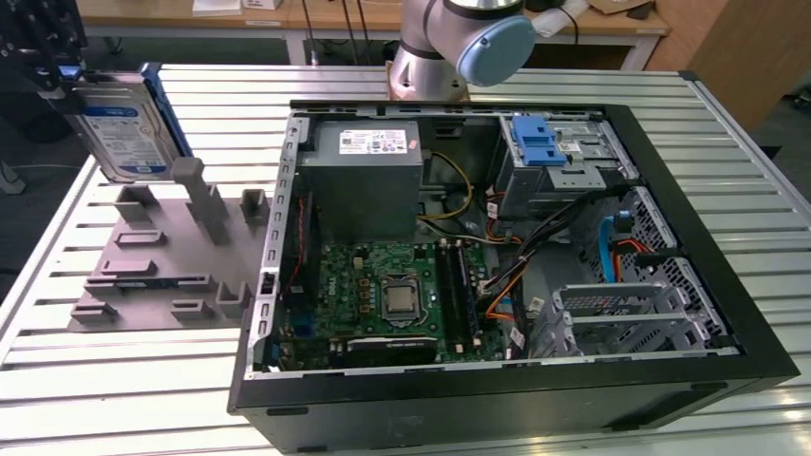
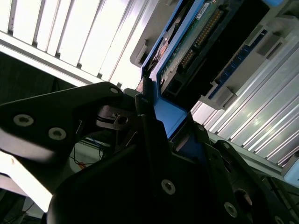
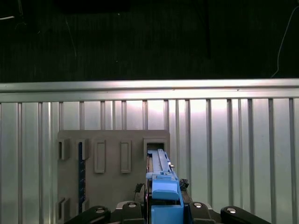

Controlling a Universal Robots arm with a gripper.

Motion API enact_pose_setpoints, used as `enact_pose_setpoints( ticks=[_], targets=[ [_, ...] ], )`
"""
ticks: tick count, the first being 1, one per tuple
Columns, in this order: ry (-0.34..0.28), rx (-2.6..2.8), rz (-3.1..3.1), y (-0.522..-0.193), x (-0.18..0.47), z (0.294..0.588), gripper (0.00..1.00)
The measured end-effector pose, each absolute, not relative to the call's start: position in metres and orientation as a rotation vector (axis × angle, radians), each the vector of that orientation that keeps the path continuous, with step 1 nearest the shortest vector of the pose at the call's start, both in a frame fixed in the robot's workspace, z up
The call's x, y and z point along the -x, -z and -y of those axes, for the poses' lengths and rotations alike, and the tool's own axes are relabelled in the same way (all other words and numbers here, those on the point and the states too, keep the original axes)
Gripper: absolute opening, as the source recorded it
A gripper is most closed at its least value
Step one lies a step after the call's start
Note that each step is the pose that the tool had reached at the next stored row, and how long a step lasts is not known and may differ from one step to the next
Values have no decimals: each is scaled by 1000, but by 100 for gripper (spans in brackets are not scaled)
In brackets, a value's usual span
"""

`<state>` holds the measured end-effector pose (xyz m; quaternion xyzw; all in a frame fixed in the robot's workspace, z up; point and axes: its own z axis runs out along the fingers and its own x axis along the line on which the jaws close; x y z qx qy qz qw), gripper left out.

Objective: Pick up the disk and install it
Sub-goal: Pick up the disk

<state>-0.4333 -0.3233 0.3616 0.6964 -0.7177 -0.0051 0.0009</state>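
The disk (image 1: 121, 133), a silver drive with a white-and-blue label in a blue bracket, stands on edge at the exterior view's far left, over the grey holder plate (image 1: 152, 256). My gripper (image 1: 64, 81) is shut on its upper end. In the second wrist view the black fingers (image 2: 145, 116) clamp the blue bracket, and the disk's (image 2: 196, 42) circuit-board side shows beyond them. In the first wrist view the disk's (image 3: 161, 172) blue edge runs out from my gripper (image 3: 163, 207) toward a slot (image 3: 155, 145) in the holder. Whether it touches the holder I cannot tell.
The open computer case (image 1: 709, 218) lies on the slatted metal table (image 1: 127, 389), to the exterior view's right of the holder. Inside are a grey power supply box (image 1: 365, 161), a green motherboard (image 1: 393, 294), loose cables and a drive bay with a blue latch (image 1: 538, 142). The arm's base (image 1: 438, 57) stands behind the case.
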Motion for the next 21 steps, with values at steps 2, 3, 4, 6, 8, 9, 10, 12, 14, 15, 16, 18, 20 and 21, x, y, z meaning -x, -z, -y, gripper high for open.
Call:
enact_pose_setpoints(
  ticks=[2,3,4,6,8,9,10,12,14,15,16,18,20,21],
  targets=[
    [16,-2186,2253,-362,433,323,36],
    [16,-2186,2253,-362,433,323,36],
    [16,-2186,2253,-363,433,323,36],
    [16,-2186,2253,-363,433,323,36],
    [16,-2186,2253,-364,433,323,36],
    [16,-2186,2253,-364,433,323,36],
    [16,-2186,2253,-364,433,323,36],
    [16,-2186,2253,-365,433,323,36],
    [16,-2186,2253,-365,433,323,36],
    [16,-2186,2253,-365,433,323,36],
    [16,-2186,2253,-366,433,323,36],
    [16,-2186,2253,-366,433,323,36],
    [16,-2186,2253,-367,433,323,36],
    [16,-2186,2253,-367,433,323,36]
  ],
)
